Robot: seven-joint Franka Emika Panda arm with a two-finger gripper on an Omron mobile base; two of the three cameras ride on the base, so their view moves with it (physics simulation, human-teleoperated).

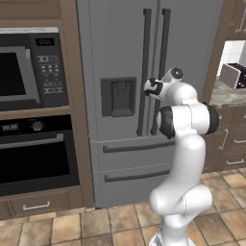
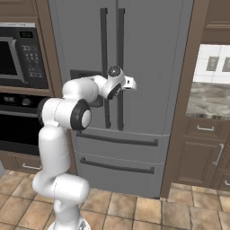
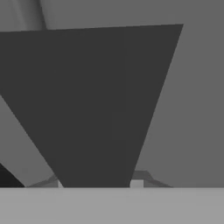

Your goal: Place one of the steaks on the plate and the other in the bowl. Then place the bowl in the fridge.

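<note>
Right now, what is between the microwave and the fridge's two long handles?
In the left base view, the dark dispenser panel sits on the fridge door between the microwave and the handles.

Even, soft rendered light fills both base views with no glare and only faint shading on the tall grey double-door fridge (image 1: 125,53) and the tan tiled floor (image 1: 96,226), while the hand view is dim, flat and featureless, pressed against a dark grey handle slab (image 3: 87,100).
</note>
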